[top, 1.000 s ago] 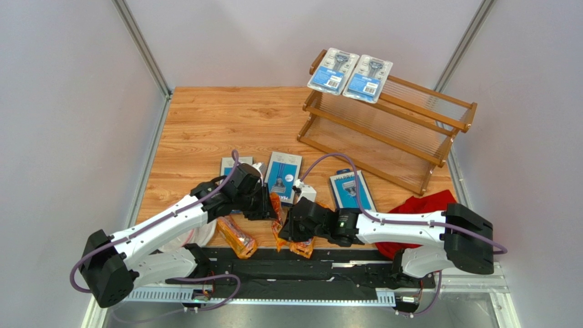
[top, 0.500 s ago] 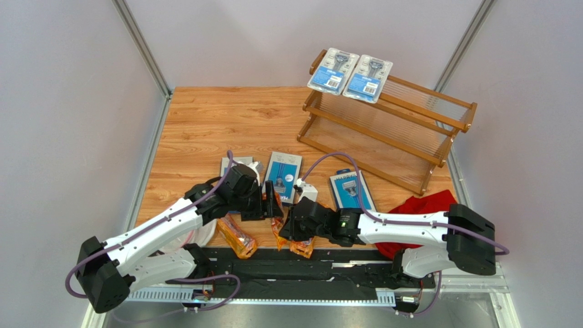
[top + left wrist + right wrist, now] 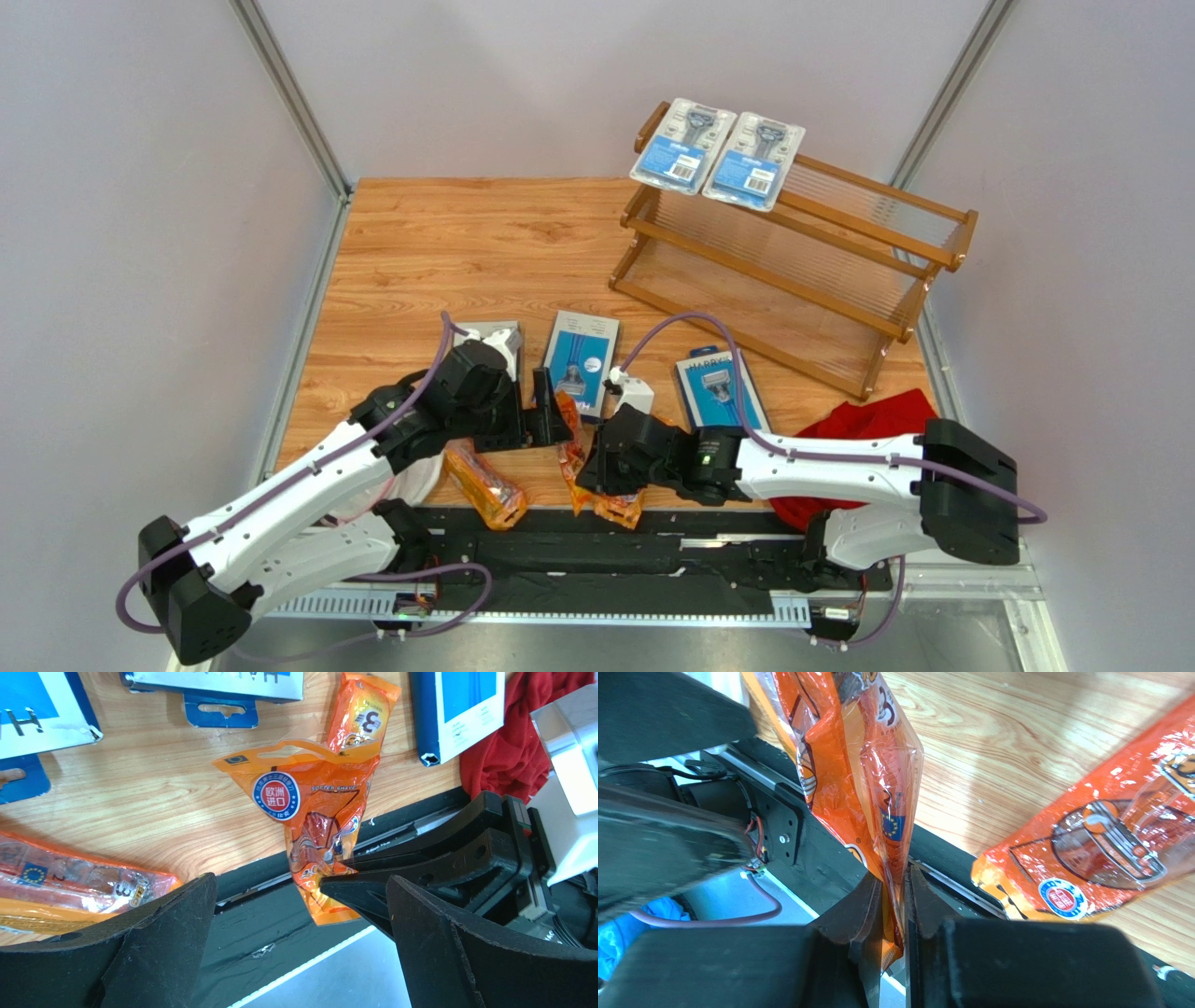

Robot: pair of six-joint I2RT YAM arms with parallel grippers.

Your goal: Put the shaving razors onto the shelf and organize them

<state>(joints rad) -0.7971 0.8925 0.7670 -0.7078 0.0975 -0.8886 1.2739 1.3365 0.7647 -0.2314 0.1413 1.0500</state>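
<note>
While the right claw [image 3: 894, 882] pinches an end of the long orange plastic bag [image 3: 843, 770], the left claw [image 3: 298, 899] gapes alongside.

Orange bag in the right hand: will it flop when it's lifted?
Probably, yes. The orange bag is thin, crinkly film, and the right hand pinches it only near one end, so the rest will likely droop. Its shiny skin looks slippery, so it might slide out. Being just a bag of razors, it is probably light.

Left tool [image 3: 300, 945] jaws wide apart; right tool [image 3: 895, 882] pinched closed; both arms low.
</note>
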